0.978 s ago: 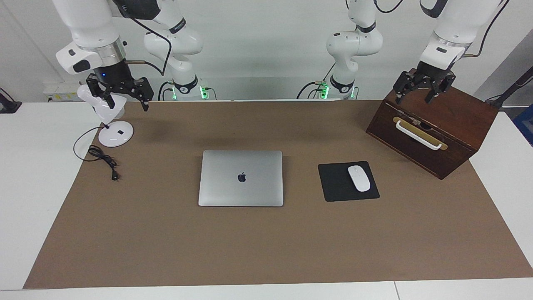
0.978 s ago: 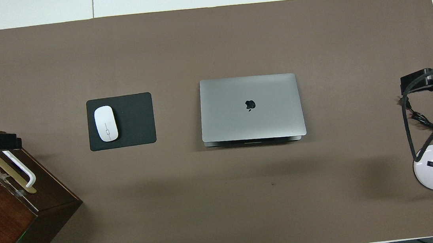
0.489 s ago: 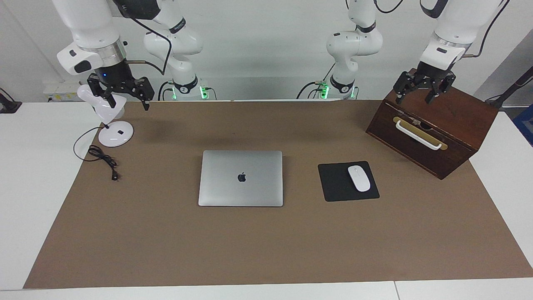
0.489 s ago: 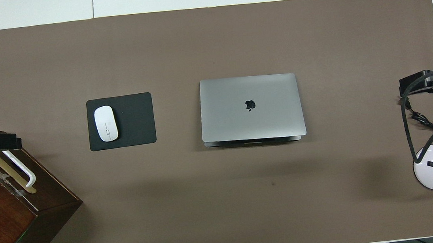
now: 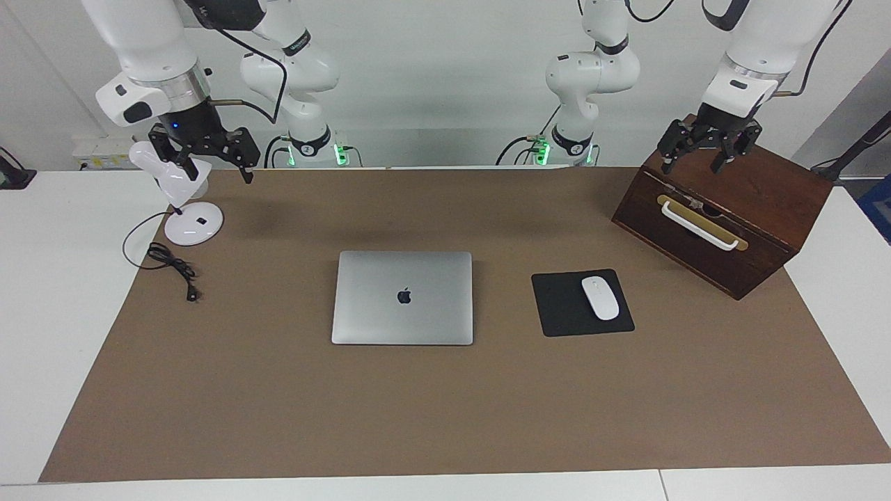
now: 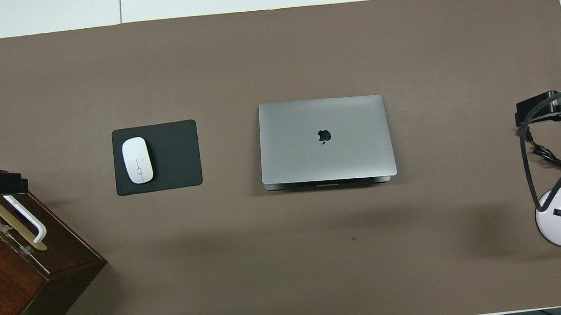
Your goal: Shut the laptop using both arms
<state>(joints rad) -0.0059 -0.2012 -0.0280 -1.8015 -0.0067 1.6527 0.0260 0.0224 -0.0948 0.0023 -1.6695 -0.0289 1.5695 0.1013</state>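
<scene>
1. At the middle of the brown mat [image 5: 278, 417] we find the laptop [image 5: 402, 298], lid partly open and logo up. The mouse pad [image 5: 564, 306] sits beside it toward the left arm's end of the table, with a white mouse [image 5: 600, 298] on it.
2. From the overhead view, the lid looks ajar above the base, with a dark gap showing along the side nearer the robots. We judge the closing not yet done.
3. We note the left gripper [image 5: 702, 149] up in the air over the wooden box [image 5: 724, 229], fingers apart, holding nothing. Its arm waits.
4. We note the right gripper [image 5: 202, 156] in the air over the desk lamp [image 5: 188, 216] at the right arm's end of the table, fingers likewise spread and empty. A loose black cable [image 5: 170, 264] trails from the lamp base onto the mat.
5. Both grippers are well apart from the laptop; nothing touches it.
6. Handling, our judgement: a stiff, thin metal shell, fairly dense for its thickness, with a smooth lid that fingertips could skid on. The hinge and the screen under the lid are the fragile parts.
7. Where to take hold, to close the lid: we would press flat on the lid near its two free corners, one arm on each, pushing straight down and not pinching the edges.
8. Risk: uneven pressure from a single corner could slide the whole machine across the mat.
</scene>
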